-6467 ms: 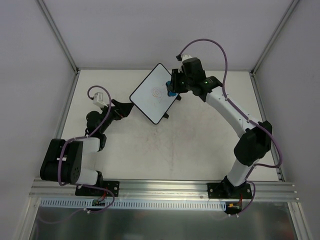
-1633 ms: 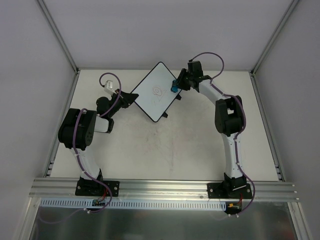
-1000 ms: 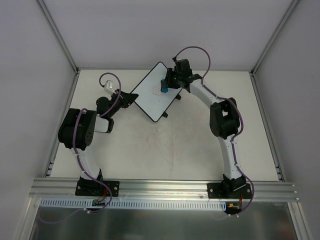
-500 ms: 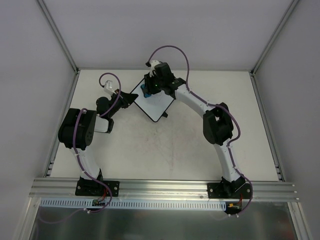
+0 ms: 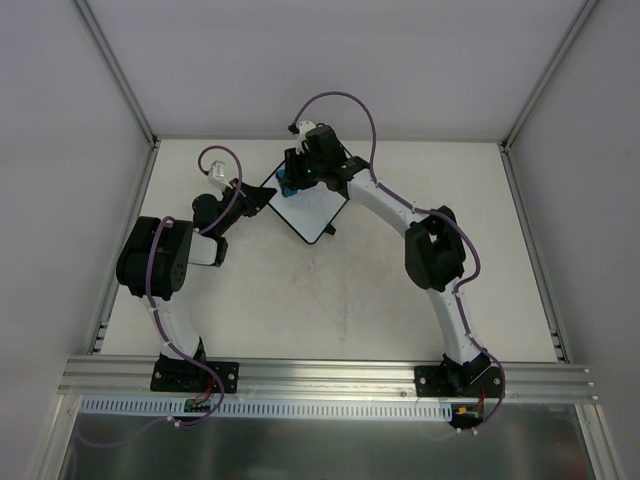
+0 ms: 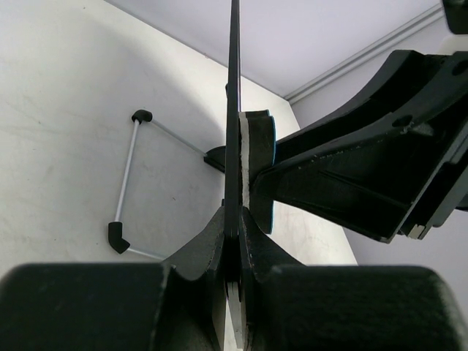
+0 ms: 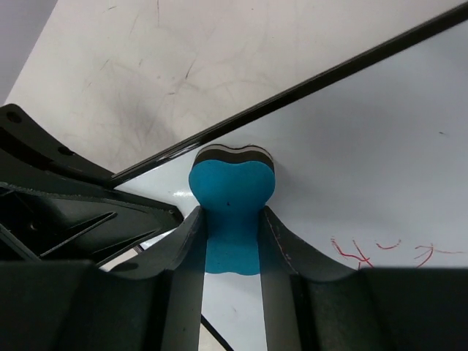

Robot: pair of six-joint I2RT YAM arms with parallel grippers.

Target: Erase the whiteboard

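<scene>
The whiteboard sits tilted at the table's far middle, seen edge-on in the left wrist view. My left gripper is shut on its left corner, jaws clamped on the thin rim. My right gripper is shut on a small blue eraser, whose felt face presses on the board near that same corner, close to the black rim. The eraser also shows against the board beside the left fingers. Faint red marks lie on the white surface to the eraser's lower right.
A thin wire stand with black end caps juts from the board's back over the beige table. The right arm arches across the board's far side. Grey walls with metal posts close in the table at the back and sides.
The right gripper swept the eraser leftward across the board, from its right side to the left corner beside the left gripper. The left gripper and the board have stayed put.
</scene>
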